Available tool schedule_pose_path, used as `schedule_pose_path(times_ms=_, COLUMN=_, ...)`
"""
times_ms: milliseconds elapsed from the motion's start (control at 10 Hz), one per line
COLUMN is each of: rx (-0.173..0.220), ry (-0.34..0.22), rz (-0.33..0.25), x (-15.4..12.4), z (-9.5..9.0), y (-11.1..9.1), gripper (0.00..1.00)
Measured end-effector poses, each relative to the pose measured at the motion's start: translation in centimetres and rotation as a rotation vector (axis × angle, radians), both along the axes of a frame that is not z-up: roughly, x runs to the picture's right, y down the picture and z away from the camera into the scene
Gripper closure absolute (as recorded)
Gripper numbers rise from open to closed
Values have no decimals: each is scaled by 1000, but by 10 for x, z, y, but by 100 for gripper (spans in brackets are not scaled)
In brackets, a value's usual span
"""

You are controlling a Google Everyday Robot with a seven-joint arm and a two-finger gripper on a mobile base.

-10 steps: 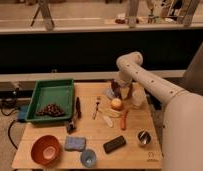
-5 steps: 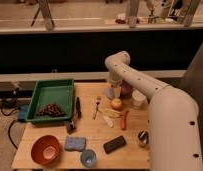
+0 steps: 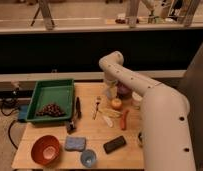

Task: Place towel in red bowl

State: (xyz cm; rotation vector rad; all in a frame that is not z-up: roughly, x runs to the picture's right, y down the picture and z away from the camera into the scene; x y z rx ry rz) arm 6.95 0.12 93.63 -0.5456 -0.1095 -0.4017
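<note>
We find the red bowl (image 3: 45, 149) at the near left corner of the wooden table (image 3: 95, 131). Just to its right, with a thin strip of wood between them, lies the towel (image 3: 75, 143), a blue-grey folded pad. The gripper (image 3: 111, 91) hangs over the far middle of the table at the end of the white arm (image 3: 115, 64). The towel is well apart from the gripper, nearer the front edge and to its left, and the gripper does not touch it. We cannot tell whether the gripper is spread or closed.

The towel lies flat. Its long axis runs left to right, roughly parallel with the table's front edge. 1 short end points at the bowl and the other toward a flat black object (image 3: 115, 144).

Left of the gripper sits a green tray (image 3: 37, 95) holding a dark cluster (image 3: 50, 109). Between the tray and the gripper lie a black-handled tool (image 3: 77, 107) and a pale fork (image 3: 97, 106). A blue cup (image 3: 88, 158) stands at the front edge, near the towel. Just nearer than the gripper is a round orange fruit (image 3: 116, 103), with a red stick-shaped piece (image 3: 125, 119) in front of it. A purple object (image 3: 124, 90) is just to the gripper's right.

Behind the table runs a dark wall panel (image 3: 55, 52) under a pale ledge.
</note>
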Motion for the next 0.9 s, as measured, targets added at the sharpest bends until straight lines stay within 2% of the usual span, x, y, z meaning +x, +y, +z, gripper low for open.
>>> schedule_pose_path(times_ms=500, rx=-11, ry=-8, rz=0, x=-3, z=12, y=-1, gripper=20)
schedule_pose_path(times_ms=900, rx=-34, ry=-38, rz=7, x=-6, z=21, y=5, gripper=20)
